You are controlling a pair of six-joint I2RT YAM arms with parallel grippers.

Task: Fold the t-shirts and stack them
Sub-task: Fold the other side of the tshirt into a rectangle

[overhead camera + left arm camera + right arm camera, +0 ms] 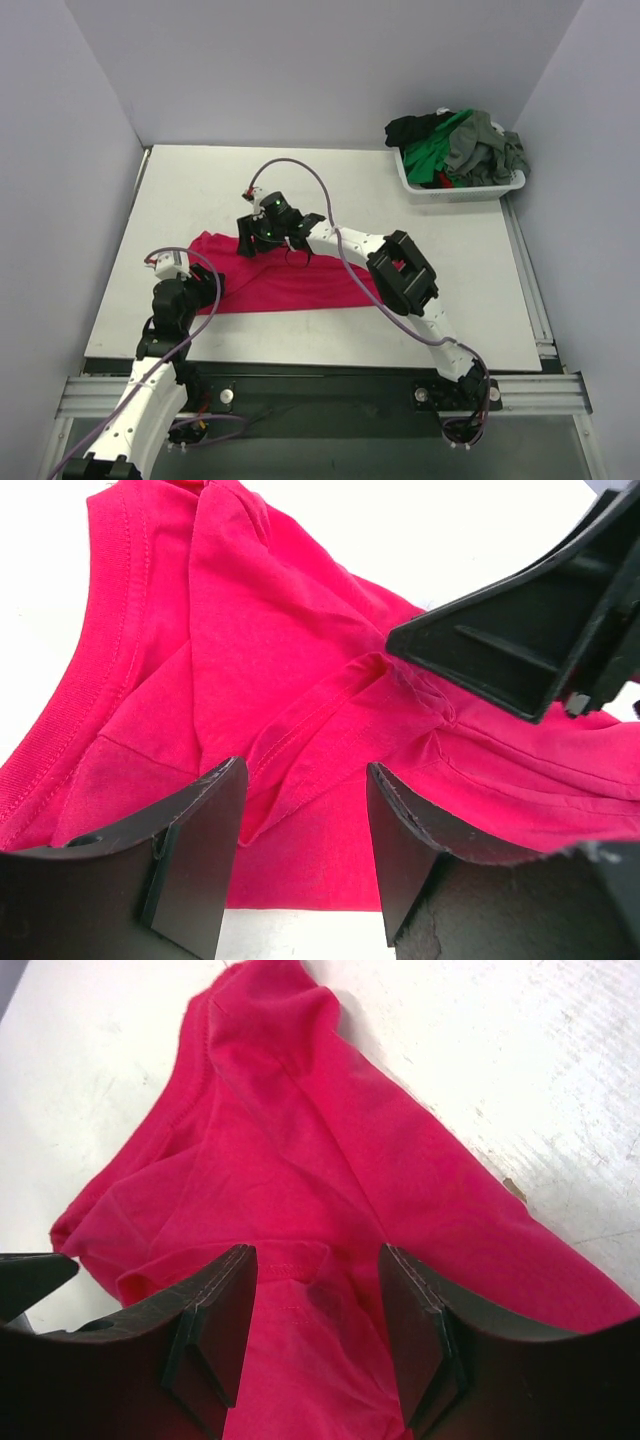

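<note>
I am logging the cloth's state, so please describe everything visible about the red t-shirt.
The red t-shirt is soft, plain crimson cloth with stitched hems. It lies rumpled and loosely folded on the white table, left of centre. The left claw and the right claw stand open, each over a fold of it; contact I cannot confirm.

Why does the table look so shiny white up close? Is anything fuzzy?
Left wrist view: the table is washed out to blank white, but the shirt is sharp, stitches showing. Right wrist view: bright too, though scuffs show; the near fingers look slightly soft. Top view: even light, no glare.
</note>
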